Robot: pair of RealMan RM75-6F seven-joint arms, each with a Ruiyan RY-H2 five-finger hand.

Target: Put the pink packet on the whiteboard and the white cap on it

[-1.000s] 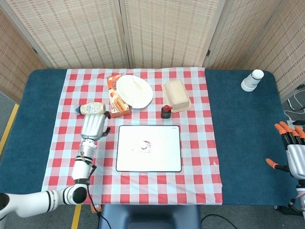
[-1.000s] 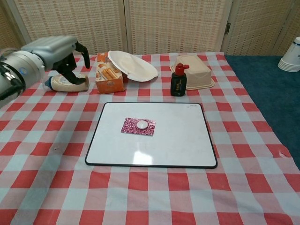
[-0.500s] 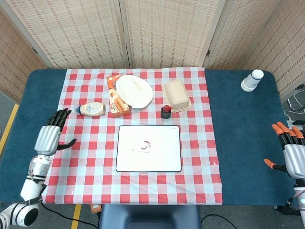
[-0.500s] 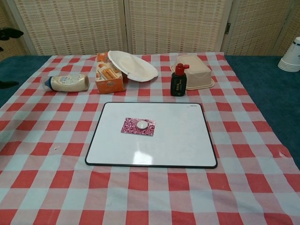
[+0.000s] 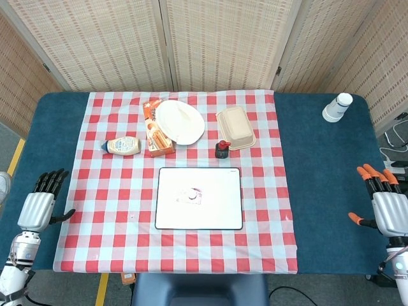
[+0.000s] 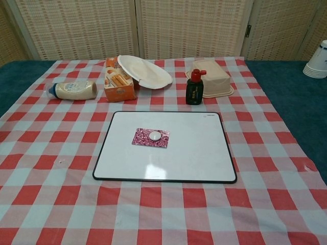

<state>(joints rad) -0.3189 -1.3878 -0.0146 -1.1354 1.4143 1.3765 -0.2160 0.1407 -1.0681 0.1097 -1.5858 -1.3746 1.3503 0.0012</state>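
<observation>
1. Two five-fingered robot hands show only in the head view, one at each outer edge of the blue-covered counter; the chest view shows neither.
2. The left hand hangs off the left edge of the red-and-white checked cloth, its dark-tipped fingers spread apart and holding nothing.
3. The right hand sits at the far right edge, orange-tipped fingers fanned out, thumb out to the side, also empty.
4. Roughly midway between the two hands, well apart from both, lies the flat rectangular whiteboard with a dark frame.
5. The small pink patterned packet rests flat on the whiteboard, a little toward the left-hand side of its middle.
6. The small round white cap sits on top of the packet; in the head view it is too small to make out clearly.
7. Beyond the whiteboard, away from both hands, a small dark bottle with a red top stands upright just past the board's far edge.
8. A beige lidded plastic container sits just behind that bottle.
9. An orange snack box carries a white paper plate tilted against its top.
10. Nearer the left hand's side, a squeeze bottle of pale sauce with a blue cap lies on its side.
11. Ahead of the right hand, at the far corner, a stack of white paper cups stands on the blue surface.
</observation>
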